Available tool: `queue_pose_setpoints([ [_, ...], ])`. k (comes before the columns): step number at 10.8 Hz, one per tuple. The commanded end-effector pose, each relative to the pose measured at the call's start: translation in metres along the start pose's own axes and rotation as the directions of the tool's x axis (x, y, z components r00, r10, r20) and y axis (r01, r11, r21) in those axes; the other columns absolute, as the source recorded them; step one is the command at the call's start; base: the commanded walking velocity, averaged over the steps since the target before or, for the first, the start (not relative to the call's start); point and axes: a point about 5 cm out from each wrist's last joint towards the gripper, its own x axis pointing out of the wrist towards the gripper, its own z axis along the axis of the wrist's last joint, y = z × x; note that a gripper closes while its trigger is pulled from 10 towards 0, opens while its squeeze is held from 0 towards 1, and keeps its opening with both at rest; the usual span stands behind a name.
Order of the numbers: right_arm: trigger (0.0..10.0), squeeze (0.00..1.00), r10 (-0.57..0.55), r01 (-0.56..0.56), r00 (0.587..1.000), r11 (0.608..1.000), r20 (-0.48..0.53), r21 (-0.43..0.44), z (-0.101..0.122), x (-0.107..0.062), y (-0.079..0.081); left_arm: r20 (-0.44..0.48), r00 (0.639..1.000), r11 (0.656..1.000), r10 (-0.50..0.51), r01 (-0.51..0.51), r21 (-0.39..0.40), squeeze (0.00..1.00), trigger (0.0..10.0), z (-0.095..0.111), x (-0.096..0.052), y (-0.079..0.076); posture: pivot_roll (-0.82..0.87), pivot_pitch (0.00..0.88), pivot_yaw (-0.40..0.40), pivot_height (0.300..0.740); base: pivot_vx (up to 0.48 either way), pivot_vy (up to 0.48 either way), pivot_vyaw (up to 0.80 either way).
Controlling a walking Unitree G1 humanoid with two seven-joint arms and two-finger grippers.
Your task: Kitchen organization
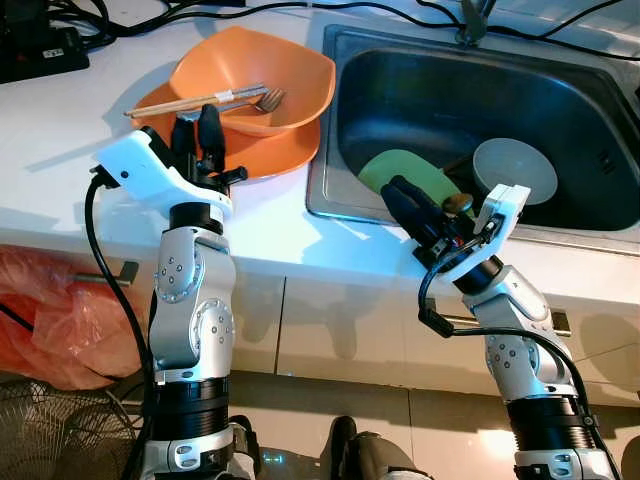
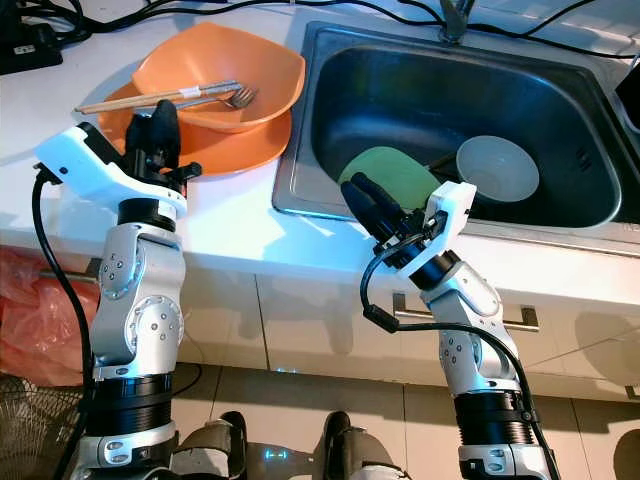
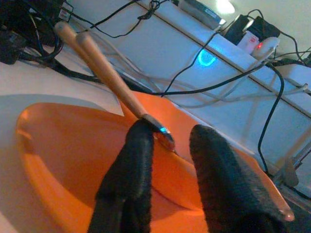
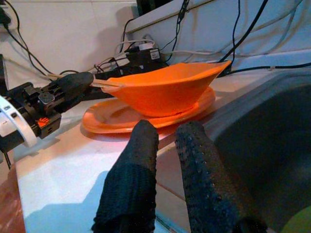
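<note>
Left eye view: chopsticks bear unreadable label.

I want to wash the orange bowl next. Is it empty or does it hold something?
Not empty: the orange bowl holds wooden chopsticks and a fork lying across it.

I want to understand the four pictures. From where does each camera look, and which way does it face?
Left eye: from the head, down at the counter, sink and both arms.
Right eye: same scene, both arms.
Left wrist: along the left tool, at the orange bowl and chopsticks.
Right wrist: along the right tool, across the counter to the same bowl, orange plate and left tool.
</note>
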Motion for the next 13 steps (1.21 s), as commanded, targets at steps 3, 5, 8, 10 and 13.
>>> queue_pose_setpoints([
  [3, 10.0, 0.00, -0.038, 0.038, 0.998, 0.999, -0.052, 0.009, -0.009, -0.010, -0.006, -0.002, 1.000, 1.000, 0.001, -0.001, -0.007, 0.00, 0.0, -0.003, 0.000, -0.004, 0.21, 0.204, -0.101, 0.740, 0.000, 0.000, 0.00],
  [5, 10.0, 0.00, -0.038, 0.038, 0.998, 0.999, -0.055, 0.010, -0.010, -0.010, -0.005, -0.002, 1.000, 1.000, 0.005, -0.005, -0.004, 0.00, 0.0, -0.003, 0.001, -0.004, 0.21, 0.208, -0.104, 0.740, 0.000, 0.000, 0.00],
  [8, 10.0, 0.00, -0.041, 0.041, 0.998, 0.999, -0.057, 0.009, -0.010, -0.010, -0.007, 0.002, 1.000, 1.000, 0.002, -0.002, 0.002, 0.00, 0.0, -0.003, 0.001, -0.004, 0.21, 0.209, -0.105, 0.740, 0.000, 0.000, 0.00],
  [10, 10.0, 0.00, -0.041, 0.041, 0.997, 0.999, -0.063, 0.008, -0.011, -0.010, -0.007, -0.004, 1.000, 0.999, -0.031, 0.031, 0.006, 0.00, 2.1, -0.004, 0.000, -0.009, 0.22, 0.210, -0.107, 0.740, 0.000, 0.000, 0.00],
  [13, 10.0, 0.00, -0.043, 0.043, 0.997, 0.999, -0.070, 0.007, -0.012, -0.009, -0.007, -0.083, 0.981, 0.983, -0.175, 0.169, -0.073, 0.00, 10.0, -0.011, -0.004, -0.027, 0.22, 0.211, -0.107, 0.740, 0.000, 0.000, 0.00],
])
